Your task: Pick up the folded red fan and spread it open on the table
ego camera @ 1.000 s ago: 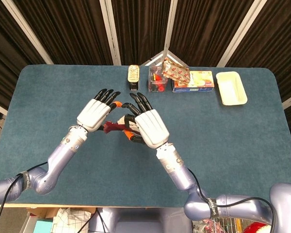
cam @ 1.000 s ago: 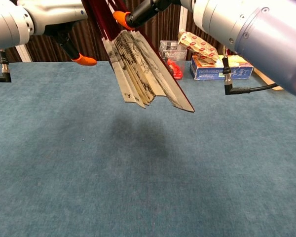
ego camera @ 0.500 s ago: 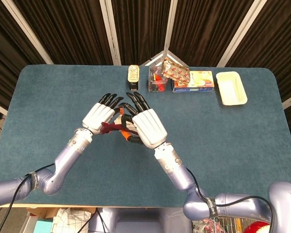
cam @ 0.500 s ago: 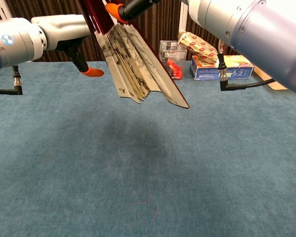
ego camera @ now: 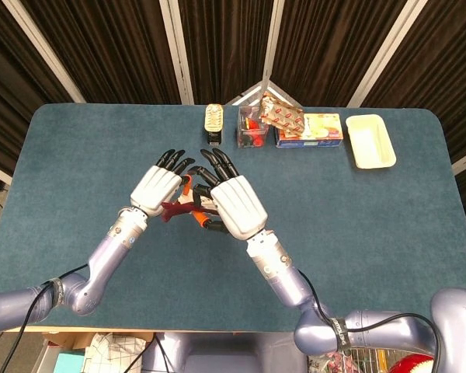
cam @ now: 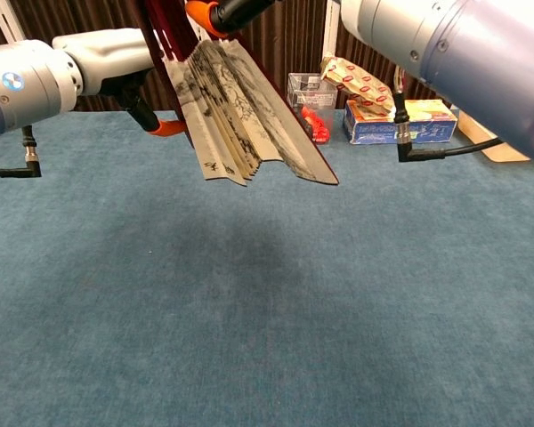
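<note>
1. Above the middle of the blue surface (ego camera: 78,155), the red fan (cam: 240,116) hangs in mid-air, pleats partly splayed, pointing down.
2. The right robot hand (ego camera: 234,203) pinches the fan near its top, an orange fingertip pressed to the ribs in the chest view.
3. And the left robot hand (ego camera: 157,189) has closed in over the last second. It's now tight beside the right one, orange fingertip just beside the fan's outer edge; whether it actually grips, I cannot tell.
4. The pleats have swung slightly leftward and fanned a touch wider.
5. Judgement call: the left hand looks set to take the outer rib and pull the fan wider.
</note>
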Robot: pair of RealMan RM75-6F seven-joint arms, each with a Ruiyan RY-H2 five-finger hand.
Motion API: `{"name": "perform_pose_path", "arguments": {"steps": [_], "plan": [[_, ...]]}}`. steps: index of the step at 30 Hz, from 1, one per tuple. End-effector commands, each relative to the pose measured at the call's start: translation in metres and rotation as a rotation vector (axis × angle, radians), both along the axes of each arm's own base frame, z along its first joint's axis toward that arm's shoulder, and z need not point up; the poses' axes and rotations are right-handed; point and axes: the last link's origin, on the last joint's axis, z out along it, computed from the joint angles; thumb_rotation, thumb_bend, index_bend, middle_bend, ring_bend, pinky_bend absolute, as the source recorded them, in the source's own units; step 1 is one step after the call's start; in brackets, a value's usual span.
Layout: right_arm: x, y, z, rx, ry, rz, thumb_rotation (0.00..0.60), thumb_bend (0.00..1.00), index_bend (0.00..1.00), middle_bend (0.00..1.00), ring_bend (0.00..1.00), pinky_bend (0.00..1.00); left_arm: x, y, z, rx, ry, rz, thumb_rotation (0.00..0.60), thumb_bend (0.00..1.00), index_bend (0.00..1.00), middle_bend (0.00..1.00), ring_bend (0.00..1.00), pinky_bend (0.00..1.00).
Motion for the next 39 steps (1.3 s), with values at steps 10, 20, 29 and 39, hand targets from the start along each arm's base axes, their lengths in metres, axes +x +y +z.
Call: {"name": "perform_pose_path", "arguments": {"steps": [10, 20, 29, 39], "plan": [[-0.007, -0.003, 0.004, -0.019, 0.020, -0.009, 0.600, 0.47, 0.79, 0.30, 0.03, 0.00, -0.009, 0.002, 0.016, 0.037, 0.000, 0.007, 0.600, 0.55, 0.70, 0.14, 0.00, 0.00], [-0.030, -0.012, 0.013, -0.077, 0.083, -0.028, 0.600, 0.47, 0.79, 0.30, 0.03, 0.00, -0.027, 0.005, 0.048, 0.095, 0.012, 0.027, 0.600, 0.55, 0.70, 0.14, 0.00, 0.00], [-0.062, -0.017, 0.023, -0.124, 0.152, -0.059, 0.600, 0.47, 0.79, 0.30, 0.03, 0.00, -0.037, 0.005, 0.074, 0.136, 0.006, 0.039, 0.600, 0.55, 0.71, 0.14, 0.00, 0.00], [-0.090, -0.018, 0.038, -0.181, 0.217, -0.077, 0.600, 0.47, 0.80, 0.30, 0.03, 0.00, -0.041, 0.001, 0.087, 0.151, -0.002, 0.040, 0.600, 0.55, 0.71, 0.15, 0.00, 0.00]]}}
